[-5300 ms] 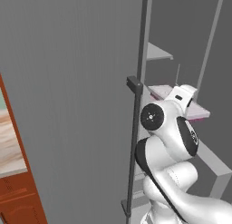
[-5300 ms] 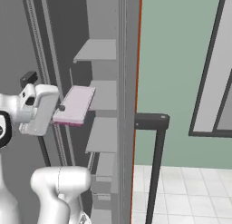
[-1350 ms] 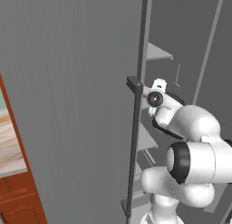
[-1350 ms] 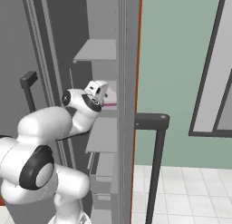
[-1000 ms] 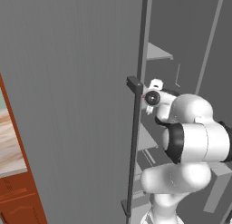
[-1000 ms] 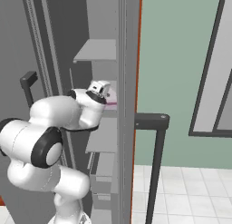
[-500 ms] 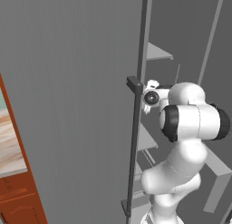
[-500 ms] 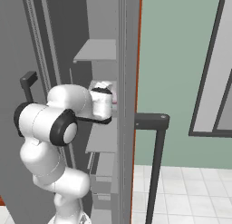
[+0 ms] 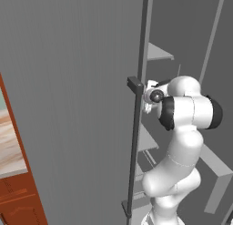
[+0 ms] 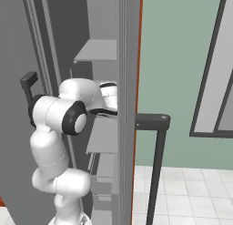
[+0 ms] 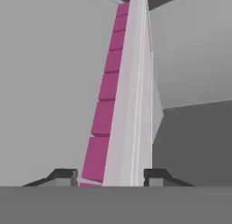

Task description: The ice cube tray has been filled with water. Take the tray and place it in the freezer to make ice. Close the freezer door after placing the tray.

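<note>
In the hand view the ice cube tray (image 11: pixel 124 105) runs away from me edge-on, its pale top to the right and its pink cells to the left. My gripper (image 11: pixel 110 175) is shut on its near end, one dark fingertip on each side. My hand (image 9: pixel 152 95) reaches into the freezer (image 9: pixel 191 33) at mid height, just past the edge of the open freezer door (image 9: pixel 68 105). From the right base view my wrist (image 10: pixel 108 99) goes in behind a grey panel, so the tray is hidden there. Grey freezer walls surround the tray.
The door's dark bar handle (image 9: pixel 134 142) stands close to my hand. Grey shelves (image 10: pixel 98 51) sit above and below my wrist. A second open grey panel (image 10: pixel 128 105) with a dark handle (image 10: pixel 154 124) stands edge-on to the right. Red-brown cabinets (image 9: pixel 20 196) are at the left.
My arm has folded closer to the freezer and pushed the hand with the tray deeper in. The elbow has swung up. The grip on the tray holds.
</note>
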Robot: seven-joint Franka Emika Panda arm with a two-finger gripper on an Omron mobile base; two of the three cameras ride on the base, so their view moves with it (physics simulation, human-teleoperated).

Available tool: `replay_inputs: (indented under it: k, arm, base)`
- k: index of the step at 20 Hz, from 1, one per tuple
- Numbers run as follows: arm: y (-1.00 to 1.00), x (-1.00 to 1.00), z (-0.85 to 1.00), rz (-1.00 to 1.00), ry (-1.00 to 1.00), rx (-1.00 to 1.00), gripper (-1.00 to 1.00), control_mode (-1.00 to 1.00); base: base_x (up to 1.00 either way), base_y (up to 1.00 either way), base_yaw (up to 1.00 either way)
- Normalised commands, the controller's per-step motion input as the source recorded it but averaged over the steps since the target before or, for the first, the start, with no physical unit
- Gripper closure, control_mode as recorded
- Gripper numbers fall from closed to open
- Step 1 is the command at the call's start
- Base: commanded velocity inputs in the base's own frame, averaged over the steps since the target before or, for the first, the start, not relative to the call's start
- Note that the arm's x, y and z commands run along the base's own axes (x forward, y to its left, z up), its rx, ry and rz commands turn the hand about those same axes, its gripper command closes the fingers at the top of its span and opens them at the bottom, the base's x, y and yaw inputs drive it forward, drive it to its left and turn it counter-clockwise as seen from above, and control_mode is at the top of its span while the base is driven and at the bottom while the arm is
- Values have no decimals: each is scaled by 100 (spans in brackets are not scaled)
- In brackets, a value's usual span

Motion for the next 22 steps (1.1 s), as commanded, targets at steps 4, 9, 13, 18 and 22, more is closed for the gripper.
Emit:
replay_inputs:
  k: [4, 9, 13, 18, 22]
  arm:
    - [0, 40, -27, 10, 8, 0, 100, -100]
    - [0, 40, -30, 9, 3, 0, 100, -100]
    - [0, 38, -37, 5, 0, 0, 100, -100]
    - [4, 42, -40, 2, 5, -2, 100, -100]
    - [13, 48, -27, 0, 26, -3, 100, -100]
  base:
    - [0, 0, 0]
    - [0, 0, 0]
    - [0, 0, 0]
    - [0, 0, 0]
    - [0, 0, 0]
